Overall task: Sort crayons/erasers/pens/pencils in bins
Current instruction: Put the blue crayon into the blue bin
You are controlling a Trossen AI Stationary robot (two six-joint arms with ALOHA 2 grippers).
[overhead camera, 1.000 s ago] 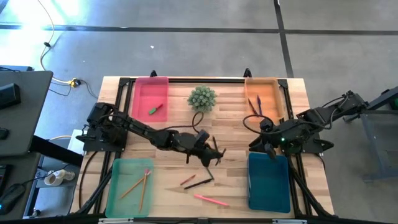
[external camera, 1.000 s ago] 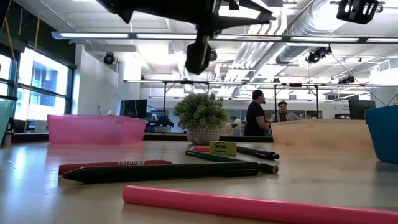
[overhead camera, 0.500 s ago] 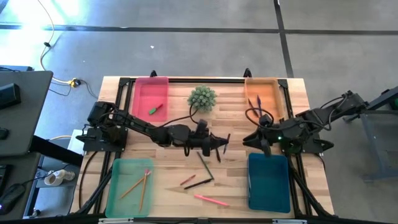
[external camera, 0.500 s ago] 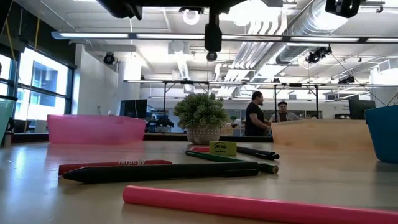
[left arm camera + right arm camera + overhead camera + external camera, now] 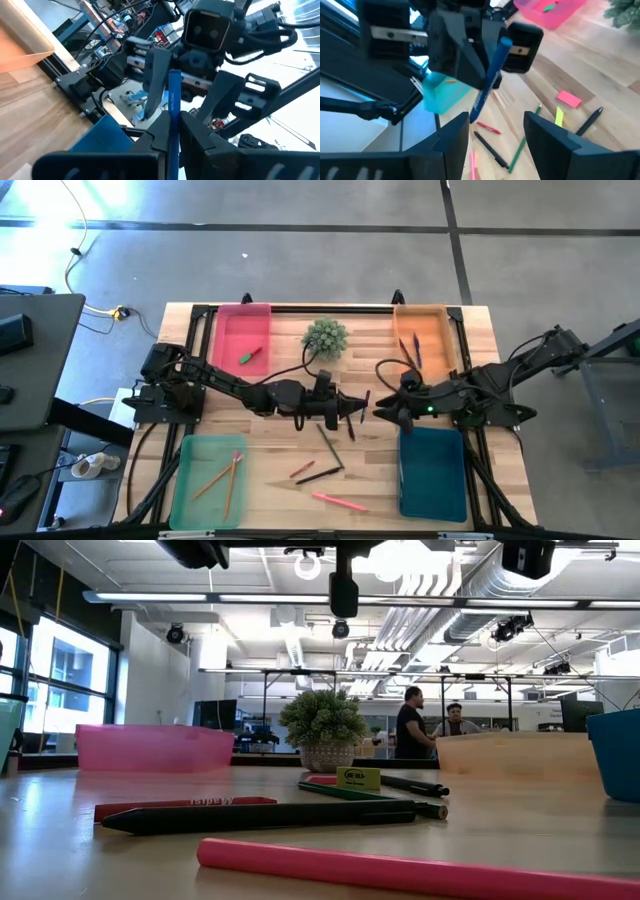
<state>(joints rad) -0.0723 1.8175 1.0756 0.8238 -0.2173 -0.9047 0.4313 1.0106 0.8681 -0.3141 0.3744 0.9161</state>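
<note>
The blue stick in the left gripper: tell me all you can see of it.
The blue stick is slim, smooth and plastic-looking, with white print along its side reading NON-TOXIC. The left gripper is shut on its lower part, holding it in mid-air above the table's middle. Facing it, the right gripper is open, not touching it.

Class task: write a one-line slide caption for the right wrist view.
Left claw offers a blue crayon toward the open right claw above the table.

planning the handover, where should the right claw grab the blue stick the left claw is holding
Grip the free end poking out past the left claw, which clamps the blue stick lower down. Come straight on from the right arm's side: the right claw is open and facing it.
</note>
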